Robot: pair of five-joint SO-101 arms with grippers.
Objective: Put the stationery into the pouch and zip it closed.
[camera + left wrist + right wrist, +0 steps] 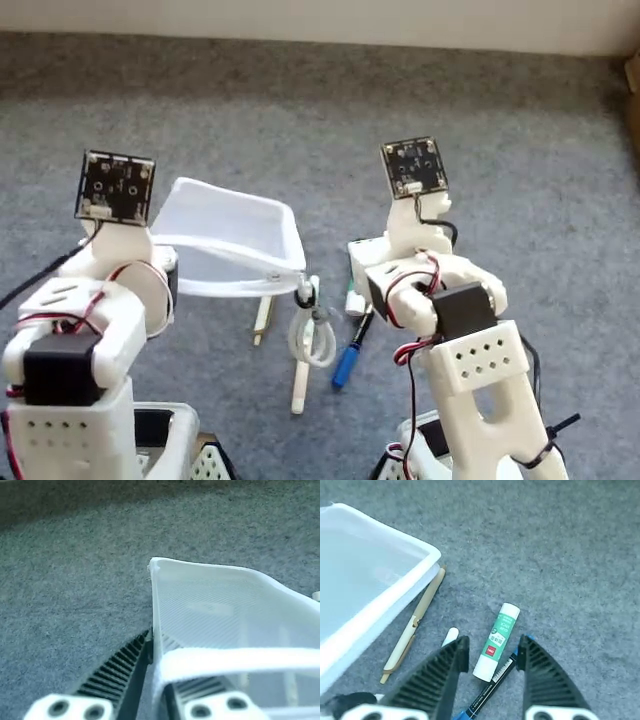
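Note:
In the high view my left gripper [160, 248] is shut on the left edge of the white mesh pouch [235, 232], holding it tilted above the carpet. The left wrist view shows the pouch rim [210, 657] pinched between the black fingers [122, 667]. My right gripper [493, 644] stands open just above a green-and-white glue stick [496, 642], one finger on either side. A blue pen [487, 690] lies beside the stick. A beige pen [415, 625] lies along the pouch [365, 580], and a white pen tip [451, 635] shows nearby.
Grey carpet covers the floor. In the high view a white strap loop [315, 338] hangs from the pouch's corner over the white pen [302, 375], between the beige pen [263, 320] and blue pen [350, 357]. The carpet beyond the pouch is bare.

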